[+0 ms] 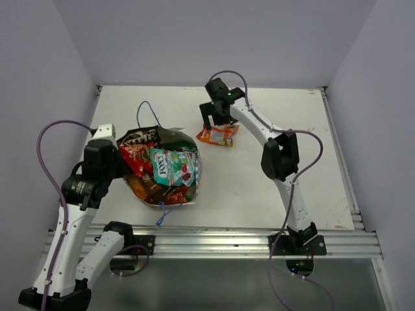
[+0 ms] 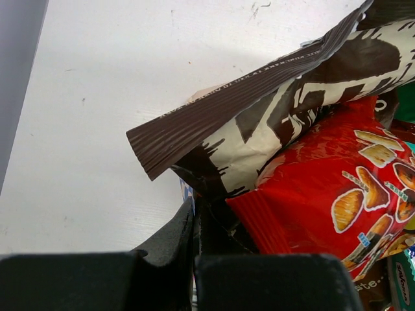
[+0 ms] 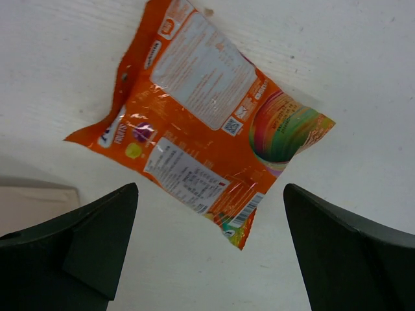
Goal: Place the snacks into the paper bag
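paper bag (image 1: 196, 173): near-left part of bench, close to near edge | packets (image 1: 165, 165) piled in it | left gripper (image 1: 118, 160) at bag's left side | lone packet (image 1: 218, 135): flat on bench toward far edge, mid-width, behind and right of bag, apart | right gripper (image 1: 217, 123) directly above it

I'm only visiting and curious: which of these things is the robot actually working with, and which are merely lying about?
Part of the job:
- paper bag
- orange packet, loose on the table
- dark brown packet, red packet and teal packet, piled in the bag

Just there:
- purple cables
- metal rail
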Motion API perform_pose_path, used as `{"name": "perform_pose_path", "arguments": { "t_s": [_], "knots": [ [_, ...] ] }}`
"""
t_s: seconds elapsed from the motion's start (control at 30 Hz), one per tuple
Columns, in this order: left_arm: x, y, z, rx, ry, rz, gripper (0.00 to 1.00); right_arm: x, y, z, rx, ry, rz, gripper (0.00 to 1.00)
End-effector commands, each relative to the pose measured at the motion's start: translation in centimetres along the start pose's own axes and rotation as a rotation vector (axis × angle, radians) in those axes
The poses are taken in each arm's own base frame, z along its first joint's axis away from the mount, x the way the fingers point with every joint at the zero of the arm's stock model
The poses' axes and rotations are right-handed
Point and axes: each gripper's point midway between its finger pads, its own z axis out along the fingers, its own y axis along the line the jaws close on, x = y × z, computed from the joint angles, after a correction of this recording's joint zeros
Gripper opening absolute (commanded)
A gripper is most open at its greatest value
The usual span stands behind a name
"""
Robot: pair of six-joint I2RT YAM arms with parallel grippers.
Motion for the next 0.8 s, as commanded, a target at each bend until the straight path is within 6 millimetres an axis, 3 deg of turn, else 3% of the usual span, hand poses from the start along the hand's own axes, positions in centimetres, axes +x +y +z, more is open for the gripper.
{"name": "perform_pose_path", "arguments": {
  "t_s": [0.0,0.17,0.3,0.4,0.43,0.5,0.57,0.6,0.63,0.73,0.77],
  "knots": [
    [-2.8,-0.6,-1.1,0.030,-0.101,-0.027,0.00,-1.1,-2.2,-0.3,0.017,-0.019,0.035,0.99],
    [-2.8,-0.4,-1.1,0.023,-0.103,-0.029,0.00,4.1,-2.2,4.7,0.006,0.160,0.024,0.95],
    [-2.8,-0.4,-1.1,0.022,-0.100,-0.026,0.00,7.3,-1.2,6.2,-0.041,0.254,0.023,0.87],
    [-2.7,-0.5,-1.0,0.027,-0.096,-0.022,0.00,8.9,-1.0,6.7,-0.060,0.296,0.033,0.55],
    [-2.7,-0.6,-0.9,0.028,-0.094,-0.020,0.00,9.2,-1.1,6.6,-0.060,0.306,0.032,0.33],
    [-2.7,-0.6,-0.9,0.032,-0.093,-0.014,0.00,9.1,-1.0,6.0,-0.063,0.310,0.034,0.09],
    [-2.6,-0.8,-0.8,0.039,-0.088,-0.010,0.00,7.6,-1.3,4.3,-0.057,0.263,0.032,0.00],
    [-2.6,-0.8,-0.7,0.042,-0.090,-0.009,0.00,6.9,-1.5,3.4,-0.055,0.242,0.029,0.00],
    [-2.6,-0.9,-0.7,0.045,-0.088,-0.008,0.00,4.8,-1.6,0.6,-0.065,0.185,0.026,0.00],
    [-2.5,-1.1,-0.6,0.052,-0.087,-0.005,0.00,0.4,-0.8,-5.1,-0.102,0.016,0.000,0.00],
    [-2.5,-1.1,-0.6,0.056,-0.088,-0.005,0.00,-1.6,0.3,-9.4,-0.147,-0.083,-0.013,0.00]
  ]
}}
